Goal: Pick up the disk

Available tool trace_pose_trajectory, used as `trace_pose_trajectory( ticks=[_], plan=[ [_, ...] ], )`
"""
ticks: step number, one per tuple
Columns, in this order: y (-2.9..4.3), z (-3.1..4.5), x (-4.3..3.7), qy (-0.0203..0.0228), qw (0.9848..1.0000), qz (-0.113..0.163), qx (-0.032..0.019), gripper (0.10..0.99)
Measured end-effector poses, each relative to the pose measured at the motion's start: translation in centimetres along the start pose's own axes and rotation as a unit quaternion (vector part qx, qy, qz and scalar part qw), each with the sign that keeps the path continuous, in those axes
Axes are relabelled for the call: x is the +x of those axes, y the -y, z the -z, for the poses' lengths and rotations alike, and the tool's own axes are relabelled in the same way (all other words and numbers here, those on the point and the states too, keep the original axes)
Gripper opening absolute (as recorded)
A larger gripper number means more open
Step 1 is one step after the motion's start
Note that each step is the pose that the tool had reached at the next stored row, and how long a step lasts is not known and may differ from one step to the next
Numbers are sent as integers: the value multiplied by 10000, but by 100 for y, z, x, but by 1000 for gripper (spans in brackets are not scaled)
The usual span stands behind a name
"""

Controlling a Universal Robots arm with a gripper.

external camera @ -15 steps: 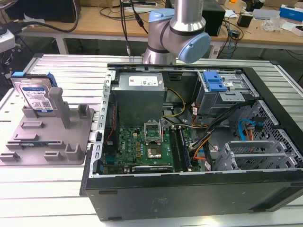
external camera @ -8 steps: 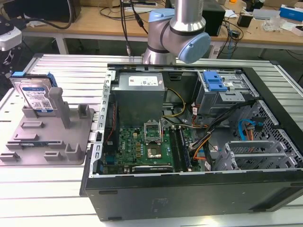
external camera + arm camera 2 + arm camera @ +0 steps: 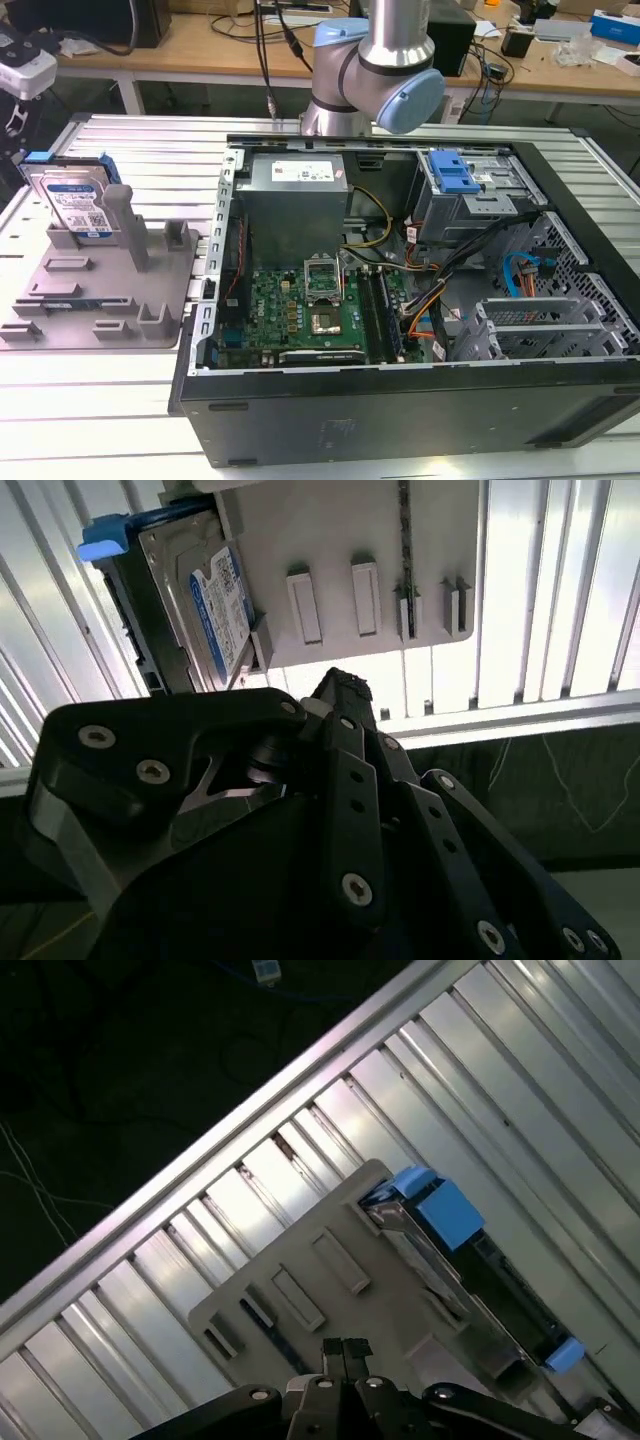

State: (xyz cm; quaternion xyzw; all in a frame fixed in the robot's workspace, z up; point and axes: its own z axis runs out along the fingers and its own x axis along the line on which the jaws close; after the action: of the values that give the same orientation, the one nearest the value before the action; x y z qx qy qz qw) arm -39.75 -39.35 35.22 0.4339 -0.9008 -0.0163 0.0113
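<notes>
The disk (image 3: 80, 205) is a silver hard drive with a white-and-blue label and blue side rails. It stands upright in a slot of the grey holder tray (image 3: 90, 290) at the exterior view's left. Both wrist views look down on the disk (image 3: 215, 605) (image 3: 440, 1260) and the tray (image 3: 330, 540) (image 3: 300, 1270) from well above. My gripper (image 3: 342, 685) (image 3: 345, 1347) hangs over the tray, apart from the disk. Its black fingertips are pressed together and hold nothing.
An open computer case (image 3: 400, 400) lies right of the tray, with a motherboard (image 3: 310, 310), cables and a blue-latched drive cage (image 3: 455, 175) inside. Both rest on a slatted aluminium table (image 3: 100, 400). The arm's base (image 3: 380, 70) stands behind the case, before cluttered workbenches.
</notes>
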Motion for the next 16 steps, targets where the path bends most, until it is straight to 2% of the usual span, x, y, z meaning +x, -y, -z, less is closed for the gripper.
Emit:
trace_pose_trajectory(
  ticks=[3, 6, 7, 8, 9, 10, 11, 12, 13, 14, 16],
  plan=[
    [0, 0, 0, -14, 9993, 365, 2, 114],
    [0, 0, 0, -28, 9975, 705, 4, 294],
    [0, -1, 0, -32, 9967, 805, 5, 294],
    [0, -1, 0, -35, 9961, 886, 6, 357],
    [0, -1, 0, -39, 9951, 990, 6, 416],
    [0, -1, 0, -42, 9941, 1085, 7, 416],
    [0, -1, 0, -47, 9929, 1187, 7, 478],
    [0, -1, 0, -50, 9918, 1276, 8, 478],
    [0, -1, 0, -54, 9907, 1359, 8, 541],
    [0, -2, 0, -57, 9894, 1450, 9, 541],
    [0, -1, 0, -68, 9852, 1714, 11, 541]
  ],
)
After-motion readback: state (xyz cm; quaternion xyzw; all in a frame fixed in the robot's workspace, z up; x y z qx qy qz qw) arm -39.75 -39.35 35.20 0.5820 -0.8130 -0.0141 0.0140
